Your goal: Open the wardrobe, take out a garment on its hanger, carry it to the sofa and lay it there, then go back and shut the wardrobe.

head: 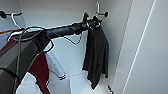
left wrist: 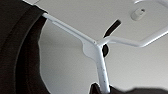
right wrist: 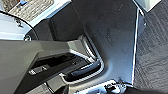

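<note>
**Left arm at the black shirt's hanger inside the open wardrobe**

The wardrobe (head: 62, 15) stands open, its white back wall and floor panel exposed. To the left hangs a maroon jacket (head: 40, 70) with white sleeves, on a white hanger (head: 6, 31) that hooks over a dark wall peg (head: 3, 14). The jacket sits just beside the robot's left arm, partly behind it, and loose black cables (head: 72, 40) loop below the forearm between the jacket and the shirt. On the right, a white door or side panel (head: 147, 50) rises close beside the shirt.

The black garment (head: 96, 55) hangs at the right of the interior, long and limp, its folds falling nearly to the wardrobe floor. Its pale hanger (head: 97, 7) has its hook top over a second dark peg (head: 106, 14) on the back wall. In the left wrist view the hanger (left wrist: 100, 62) shows as thin white bars meeting at a flat junction, with dark fabric (left wrist: 20, 50) draped over one shoulder bar.

The left pincer (head: 93, 23) is up at the hanger's neck, touching the top of the shirt; it is mostly closed.

The right wrist view shows dark robot bodywork and grey carpet (right wrist: 155, 50); the right pincer is open.
</note>
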Motion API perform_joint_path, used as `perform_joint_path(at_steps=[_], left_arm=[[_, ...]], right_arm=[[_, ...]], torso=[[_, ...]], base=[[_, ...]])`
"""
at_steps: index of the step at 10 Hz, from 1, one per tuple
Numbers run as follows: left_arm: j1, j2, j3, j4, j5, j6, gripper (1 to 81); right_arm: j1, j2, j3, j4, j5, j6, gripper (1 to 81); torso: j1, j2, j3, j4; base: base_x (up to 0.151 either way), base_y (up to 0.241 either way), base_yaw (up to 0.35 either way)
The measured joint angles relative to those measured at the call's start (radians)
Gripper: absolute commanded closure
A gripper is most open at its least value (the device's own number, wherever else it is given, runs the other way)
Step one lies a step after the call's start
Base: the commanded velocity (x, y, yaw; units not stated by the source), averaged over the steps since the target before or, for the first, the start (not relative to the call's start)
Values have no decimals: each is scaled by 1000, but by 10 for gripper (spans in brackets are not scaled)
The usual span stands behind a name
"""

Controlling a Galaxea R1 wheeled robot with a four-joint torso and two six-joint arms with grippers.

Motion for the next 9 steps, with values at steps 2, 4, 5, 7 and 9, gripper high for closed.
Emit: perform_joint_path(at_steps=[2, 4, 5, 7, 9], left_arm=[[-40, -62, 76, 18, 27, 4, 811], [-43, -88, 154, 37, 83, 4, 811], [-43, -99, 179, 43, 111, 3, 811], [-36, -98, 197, 59, 145, 3, 811], [-22, -90, 203, 66, 149, 4, 811]], right_arm=[[0, 0, 1, -1, 0, -2, 10], [1, 0, 2, -1, 0, -7, 10], [3, 0, 2, -1, 0, -7, 10], [6, 0, 2, -1, 4, -7, 10], [9, 0, 2, -1, 9, -7, 10]], torso=[[0, 0, 0, 15], [0, 0, 0, 76], [0, 0, 0, 112], [0, 0, 0, 177], [0, 0, 0, 201]], base=[[0, 0, 0], [0, 0, 0], [0, 0, 0], [0, 0, 0], [0, 0, 0]])
